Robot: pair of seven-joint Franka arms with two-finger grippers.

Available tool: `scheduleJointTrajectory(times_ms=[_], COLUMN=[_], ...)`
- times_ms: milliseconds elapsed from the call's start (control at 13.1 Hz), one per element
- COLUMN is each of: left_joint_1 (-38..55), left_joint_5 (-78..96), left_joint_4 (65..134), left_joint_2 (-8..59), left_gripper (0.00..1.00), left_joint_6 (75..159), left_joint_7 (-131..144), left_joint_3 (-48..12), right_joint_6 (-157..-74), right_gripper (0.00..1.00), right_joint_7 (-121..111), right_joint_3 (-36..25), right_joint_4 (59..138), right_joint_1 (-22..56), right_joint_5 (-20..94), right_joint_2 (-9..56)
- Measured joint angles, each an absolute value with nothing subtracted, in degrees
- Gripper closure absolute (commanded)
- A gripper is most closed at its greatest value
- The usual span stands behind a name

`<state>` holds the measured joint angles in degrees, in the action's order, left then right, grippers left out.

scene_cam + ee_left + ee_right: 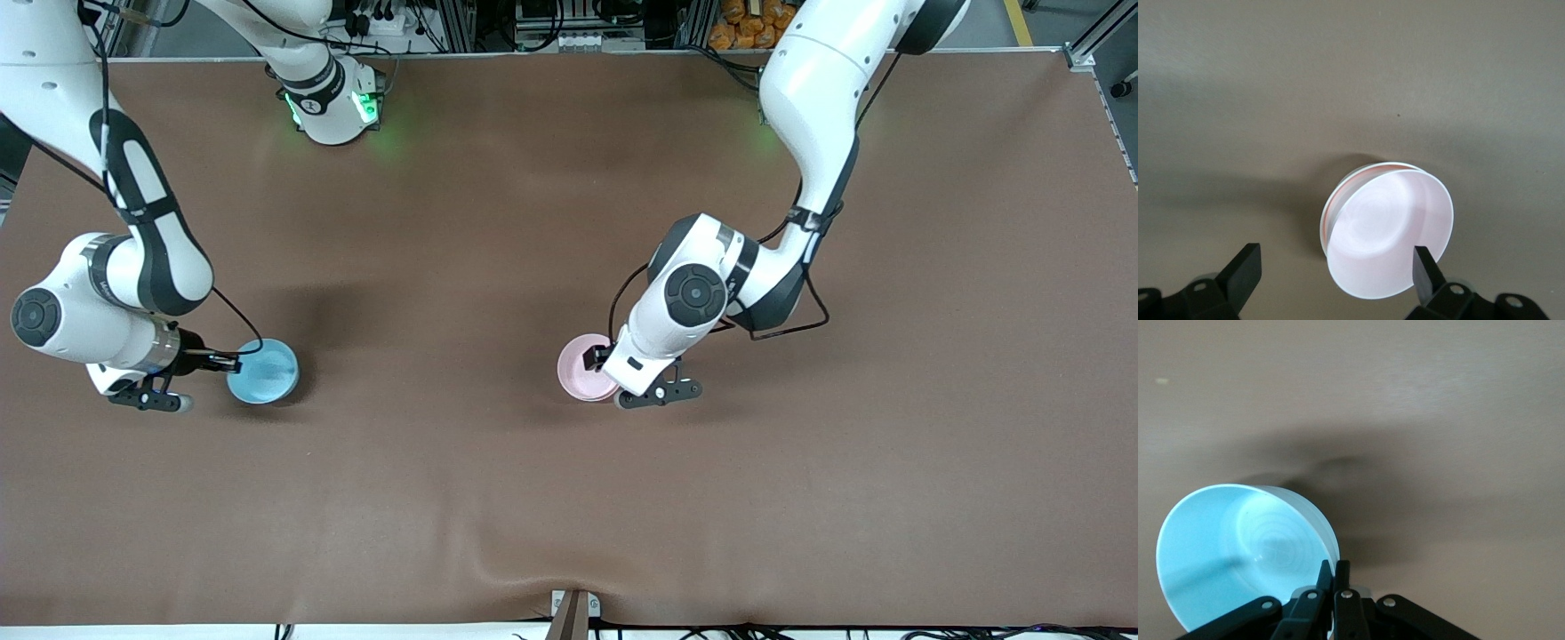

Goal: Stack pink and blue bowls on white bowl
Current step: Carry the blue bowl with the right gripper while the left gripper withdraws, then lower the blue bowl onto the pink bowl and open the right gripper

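The pale pink bowl [582, 366] sits near the table's middle. In the left wrist view the pink bowl [1385, 227] rests nested in the white bowl [1327, 225], of which only a thin rim and a strip of wall show. My left gripper [605, 373] is open at the stack's edge, its fingers [1426, 267] spread wide, one beside the pink rim; the gripper [1335, 267] holds nothing. My right gripper [233, 363] is shut on the rim of the light blue bowl [264, 371] toward the right arm's end. The blue bowl [1238, 553] hangs tilted from the right gripper [1335, 570].
The brown table cover [569, 498] is bare around both bowls. A metal bracket [573, 609] sits at the table's edge nearest the front camera. The arm bases and cables stand along the table's edge farthest from that camera.
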<state>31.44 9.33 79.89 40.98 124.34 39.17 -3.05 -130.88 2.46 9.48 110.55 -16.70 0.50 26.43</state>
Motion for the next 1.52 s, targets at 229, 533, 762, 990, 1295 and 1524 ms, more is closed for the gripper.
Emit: scheduleJointTrajectory(times_ms=[229, 533, 762, 990, 1295, 1524], left_joint_1=[28.5, 22.1, 18.8, 14.3, 2.8, -4.0], left_joint_5=[9.2, 3.6, -1.0, -1.3, -1.3, -1.0], left_joint_4=[79.7, 79.5, 79.5, 79.5, 79.5, 79.5], left_joint_2=[38.1, 31.5, 27.8, 25.1, 21.1, 16.7], left_gripper=[0.0, 0.0, 0.0, 0.0, 0.0, 0.0], left_joint_6=[120.6, 112.6, 108.7, 106.8, 101.2, 94.9], left_joint_7=[39.2, 38.7, 36.6, 30.7, 18.9, 14.3], left_joint_3=[-2.7, -2.6, -2.5, -2.5, -6.3, -10.4], right_joint_6=[-126.2, -123.7, -128.3, -133.9, -135.7, -135.8], right_gripper=[1.0, 1.0, 1.0, 1.0, 1.0, 1.0], right_joint_7=[16.1, 39.8, 51.3, 61.7, 75.0, 80.9], right_joint_3=[16.8, 28.5, 30.1, 30.1, 29.9, 25.8], right_joint_4=[109.9, 106.9, 106.0, 105.2, 97.7, 90.0], right_joint_1=[-16.4, -15.3, -9.8, -4.7, 2.3, 11.0], right_joint_5=[0.7, 0.9, 1.6, 5.3, 5.6, 5.5], right_joint_2=[22.6, 21.0, 21.3, 23.5, 32.2, 38.2])
